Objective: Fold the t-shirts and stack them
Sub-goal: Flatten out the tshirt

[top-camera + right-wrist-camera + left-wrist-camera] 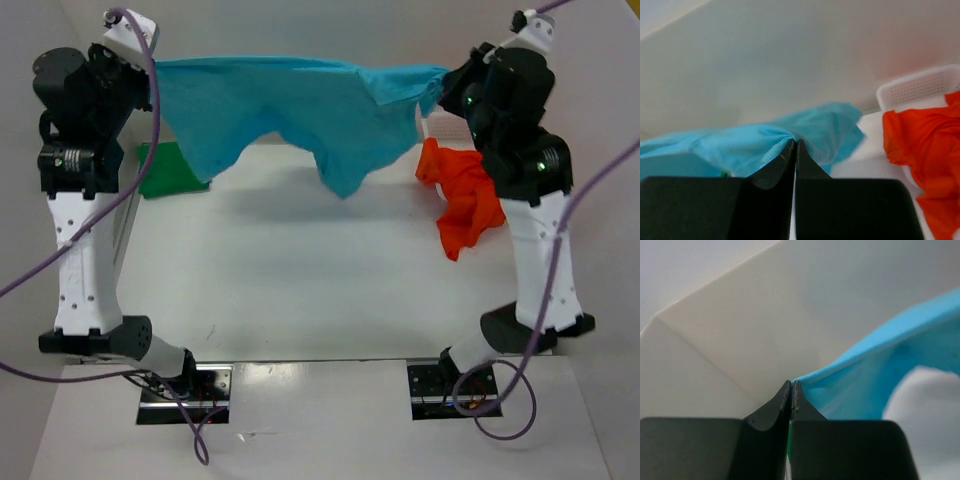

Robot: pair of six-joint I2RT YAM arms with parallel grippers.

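The turquoise-blue t-shirt (290, 110) hangs stretched in the air between both arms, sagging in the middle above the table. My left gripper (152, 78) is shut on its left end; in the left wrist view (791, 385) the cloth (875, 385) runs off to the right. My right gripper (445, 85) is shut on its right end; in the right wrist view (795, 144) the cloth (750, 145) bunches at the tips. The orange-red t-shirt (463, 195) hangs crumpled beside the right arm and shows in the right wrist view (927, 145). The dark green t-shirt (170, 172) lies on the table at far left.
A white mesh basket (915, 87) stands at the far right, the orange-red shirt draped over its edge. The white table (300, 290) lies below the hanging shirt, with a white back wall behind.
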